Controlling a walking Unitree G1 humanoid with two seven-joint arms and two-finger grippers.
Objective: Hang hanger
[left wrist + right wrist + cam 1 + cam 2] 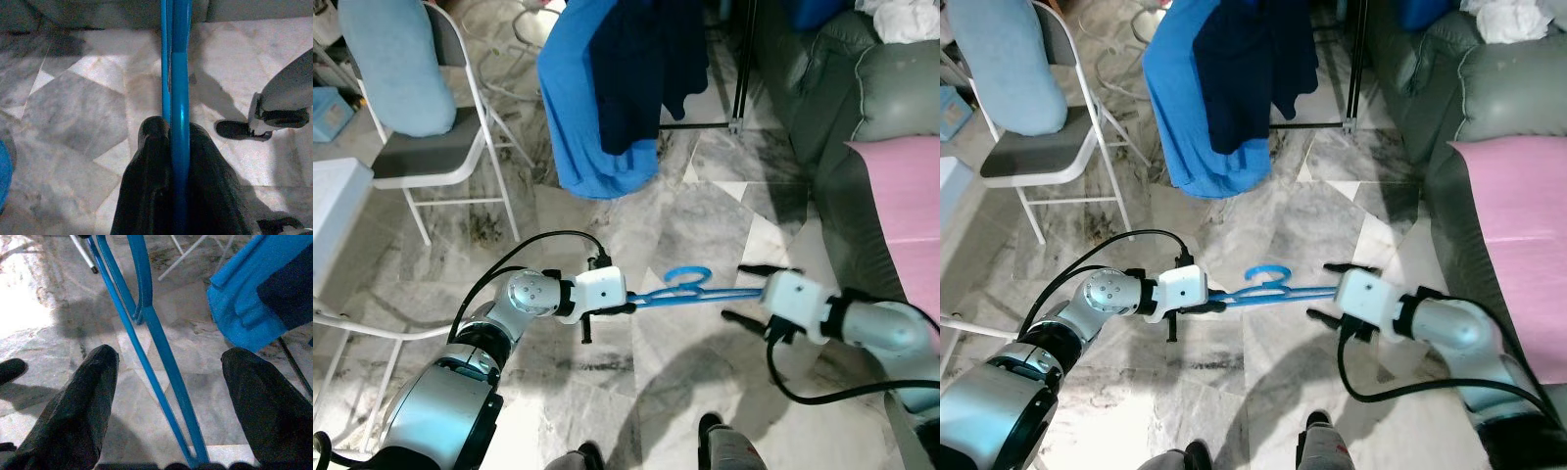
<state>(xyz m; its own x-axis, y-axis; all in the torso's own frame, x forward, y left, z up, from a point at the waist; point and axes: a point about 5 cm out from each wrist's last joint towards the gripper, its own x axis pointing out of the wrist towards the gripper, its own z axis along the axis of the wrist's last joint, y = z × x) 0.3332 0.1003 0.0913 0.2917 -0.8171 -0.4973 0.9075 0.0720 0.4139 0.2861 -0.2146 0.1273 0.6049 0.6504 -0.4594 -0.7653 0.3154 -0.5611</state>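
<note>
A blue plastic hanger (pixel 683 286) hangs level above the marble floor, stretched between my two grippers with its hook (pixel 688 277) pointing away from me. My left gripper (pixel 628 305) is shut on one end of it. In the left wrist view both black fingers (pixel 151 161) pinch the blue bar (pixel 179 73). My right gripper (pixel 737 292) is open at the other end. In the right wrist view its fingers (pixel 93 382) stand wide apart, and the hanger's bars (pixel 159 340) run between them without touching either pad.
Ahead stands a clothes rack with a blue and a navy garment (pixel 607 88) draped on it and black legs (pixel 739 88). A white folding chair (pixel 421 157) with a light blue cushion is to the left. A grey sofa (pixel 842 117) with a pink cloth (pixel 906 206) is on the right.
</note>
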